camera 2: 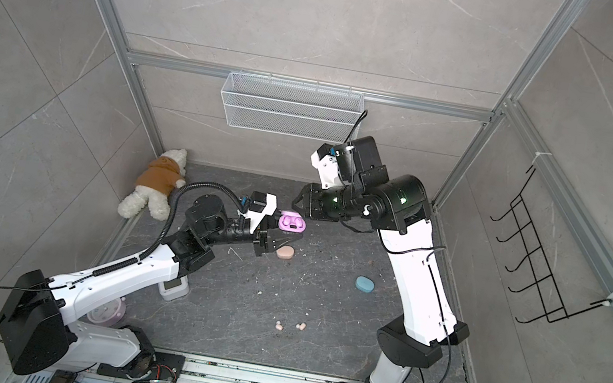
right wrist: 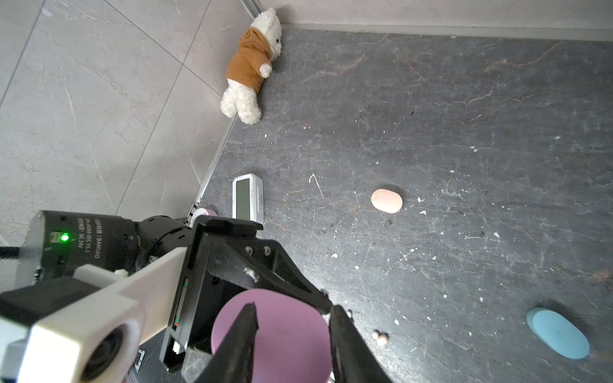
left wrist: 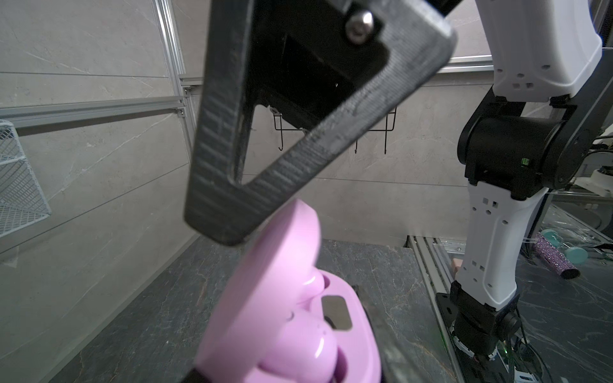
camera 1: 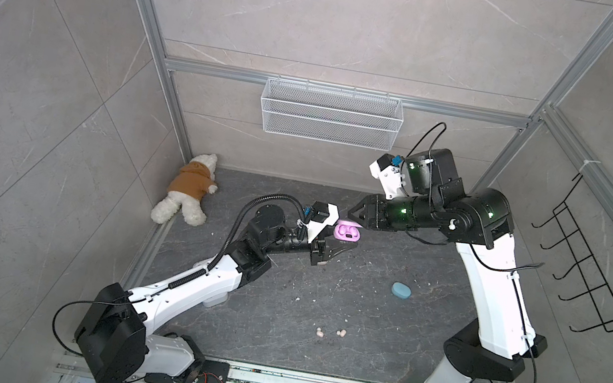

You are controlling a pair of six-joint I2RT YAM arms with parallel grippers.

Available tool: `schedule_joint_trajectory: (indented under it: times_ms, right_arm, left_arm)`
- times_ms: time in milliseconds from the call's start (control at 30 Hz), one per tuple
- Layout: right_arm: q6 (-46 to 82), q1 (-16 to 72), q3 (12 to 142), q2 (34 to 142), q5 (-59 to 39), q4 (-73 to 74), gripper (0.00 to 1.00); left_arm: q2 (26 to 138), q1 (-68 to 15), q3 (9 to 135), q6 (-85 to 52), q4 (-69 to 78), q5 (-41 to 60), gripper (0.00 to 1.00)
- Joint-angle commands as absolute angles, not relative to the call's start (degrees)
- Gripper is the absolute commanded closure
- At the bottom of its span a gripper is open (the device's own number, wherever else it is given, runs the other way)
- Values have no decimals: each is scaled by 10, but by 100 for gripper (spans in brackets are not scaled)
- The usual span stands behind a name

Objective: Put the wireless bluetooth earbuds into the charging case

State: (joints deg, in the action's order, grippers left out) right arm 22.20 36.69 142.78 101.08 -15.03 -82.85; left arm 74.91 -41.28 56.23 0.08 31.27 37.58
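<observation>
Up front, peach earbuds [camera 1: 320, 332] lie loose on the counter [camera 1: 271, 342], not yet cased. Further back, left gripper [camera 1: 334, 252] pinches the base of the open lilac case [camera 1: 347, 233]; both lilac earbuds [left wrist: 298, 345] look seated inside. Beyond, right gripper [right wrist: 293, 308] part-spread, gripping nothing, one tip against the lid [left wrist: 275, 265]. I'd push the lid shut slowly, square to the hinge, left clamping firm.

Open tabletop [camera 1: 360, 315] between blue case [camera 1: 401, 290] and peach earbuds [camera 1: 320, 332]; lilac case [camera 1: 346, 233] tight in left pincer [camera 1: 339, 249], right pincer [camera 1: 353, 214] at its lid.
</observation>
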Motion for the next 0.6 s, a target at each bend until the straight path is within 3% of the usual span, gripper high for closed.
schedule_joint_trajectory:
  times_ms: [0,567]
  right_arm:
    - [209,370,1412,986,-160,-845,62]
    - [197,409,1386,977,-138,-883,62]
  left_arm:
    - [733,-414,566,18,328,374,99]
    - [732,-414,567,22,318,366,99]
